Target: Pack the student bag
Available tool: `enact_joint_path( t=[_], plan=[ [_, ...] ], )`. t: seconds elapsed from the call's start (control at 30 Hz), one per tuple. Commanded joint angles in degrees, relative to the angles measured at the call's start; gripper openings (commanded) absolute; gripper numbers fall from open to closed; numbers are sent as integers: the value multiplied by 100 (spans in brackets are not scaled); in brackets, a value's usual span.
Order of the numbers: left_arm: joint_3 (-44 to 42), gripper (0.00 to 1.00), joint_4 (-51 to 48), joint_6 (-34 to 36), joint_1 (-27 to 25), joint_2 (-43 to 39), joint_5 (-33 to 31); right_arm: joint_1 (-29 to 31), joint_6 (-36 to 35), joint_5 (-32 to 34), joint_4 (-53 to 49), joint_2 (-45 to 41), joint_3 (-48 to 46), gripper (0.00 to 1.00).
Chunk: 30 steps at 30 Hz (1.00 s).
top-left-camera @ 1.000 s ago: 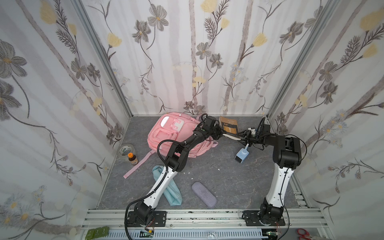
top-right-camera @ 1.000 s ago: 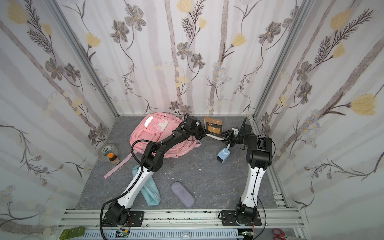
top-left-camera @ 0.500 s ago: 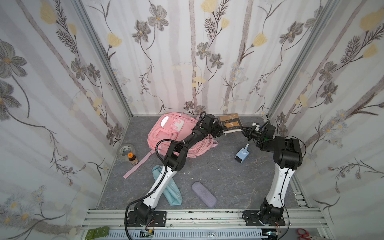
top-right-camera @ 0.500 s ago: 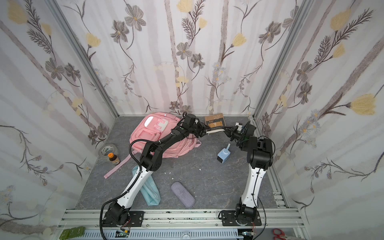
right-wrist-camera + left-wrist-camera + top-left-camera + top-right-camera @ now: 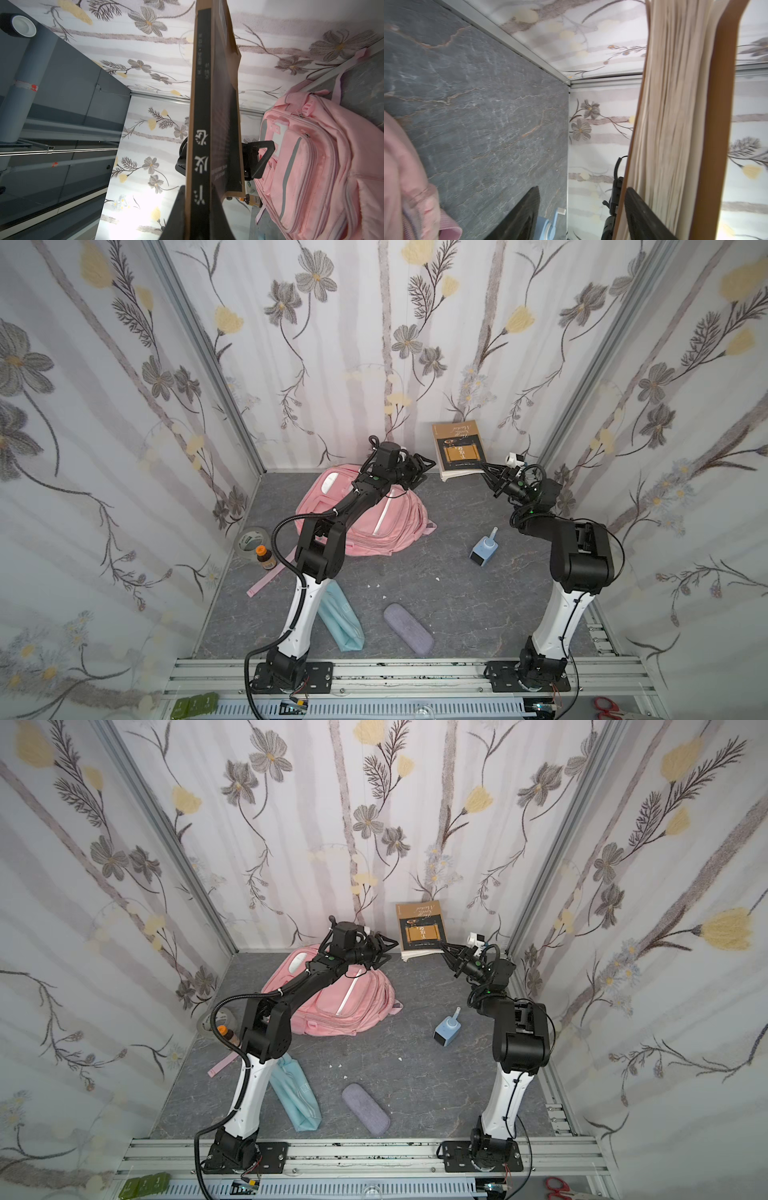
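The right gripper point(image 5: 487, 469) is clamped on the spine side of the book point(image 5: 457, 450), at its lower right corner. The right wrist view shows 1 finger on each cover. It holds the book upright close to the far wall, probably so that a narrow edge can lead into the bag. I cannot tell whether the lower edge touches the table point(image 5: 457, 593).

The left gripper point(image 5: 422, 467) sits just left of the book with its jaws apart, gripping nothing. In its wrist view 1 finger point(image 5: 645, 216) lies beside the page edges, not around them.

The student bag point(image 5: 374, 526) lies flat at the far left of the table, just left of the book. No open mouth shows on it, so I judge that a zip needs attention first. The left arm stretches across the bag and is in the way.

Nearer lie a small light-blue object point(image 5: 484, 549), a purple case point(image 5: 408, 628) and a teal pouch point(image 5: 340, 622). A tape roll point(image 5: 249, 539) and a small bottle point(image 5: 266, 558) sit by the left wall.
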Motion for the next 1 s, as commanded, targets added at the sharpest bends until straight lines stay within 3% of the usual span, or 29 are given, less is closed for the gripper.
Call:
enact_joint_path(
  t=[0.0,0.13,0.27,0.67,0.97],
  plan=[
    [-649,67,2686,-1125,194,-267,228,190,669,194,1001,-144,-34,0],
    [-1394,67,2921,-1289,420,-589,241,360,1106,329,1522,-233,-7,0],
    [-2016,67,2921,-1289,649,-996,241,437,993,365,1248,-540,-24,0],
    [-1728,67,2921,-1289,510,-1011,241,865,1032,552,823,-780,553,0],
    [-1566,67,2921,-1289,602,-1328,241,790,802,686,308,-1090,652,0]
  ],
)
